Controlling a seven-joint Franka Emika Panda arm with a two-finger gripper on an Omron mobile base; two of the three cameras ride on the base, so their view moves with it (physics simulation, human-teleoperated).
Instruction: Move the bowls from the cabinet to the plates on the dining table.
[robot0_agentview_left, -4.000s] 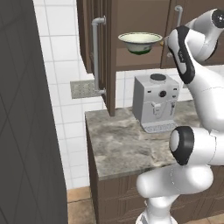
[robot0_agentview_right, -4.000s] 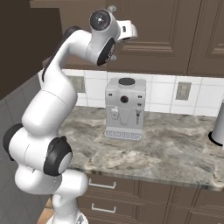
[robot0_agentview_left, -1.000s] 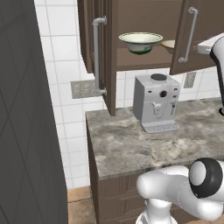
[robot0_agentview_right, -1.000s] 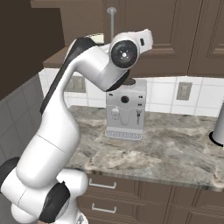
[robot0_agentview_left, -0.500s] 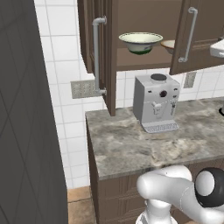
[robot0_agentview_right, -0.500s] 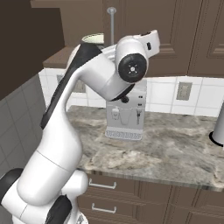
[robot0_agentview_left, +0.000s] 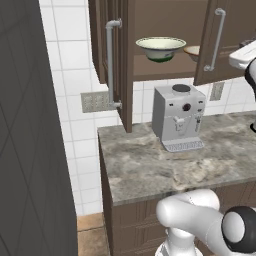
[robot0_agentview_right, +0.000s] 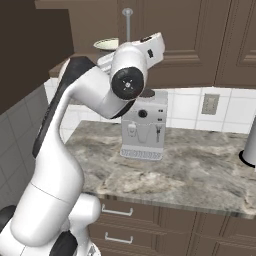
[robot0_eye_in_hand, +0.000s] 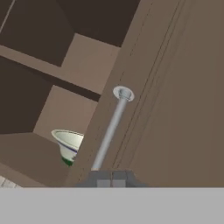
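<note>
The dark brown cabinet (robot0_agentview_left: 128, 65) hangs above the counter with both doors swung open. On its shelf stand the bowls: a deep cream-white bowl (robot0_agentview_left: 161, 47) (robot0_agentview_right: 107, 45) (robot0_eye_in_hand: 68, 142) and, to its right, a tan bowl (robot0_agentview_left: 192, 50) half hidden by the right door. My gripper (robot0_eye_in_hand: 111, 180) is shut, its tips in front of the right door, to the right of its silver bar handle (robot0_eye_in_hand: 109, 131) (robot0_agentview_left: 215, 39) and clear of it. The plates and the dining table are out of view.
A grey coffee machine (robot0_agentview_left: 178, 118) (robot0_agentview_right: 144, 129) stands on the mottled stone counter (robot0_agentview_left: 145, 172) below the shelf. A dark tall unit (robot0_agentview_left: 30, 150) walls off the left. A grey vessel (robot0_agentview_right: 249, 148) sits at the counter's far right. Drawer units run below.
The arm has shifted while the hand stays by the right door's handle. The door and both bowls stand as they did a second ago.
</note>
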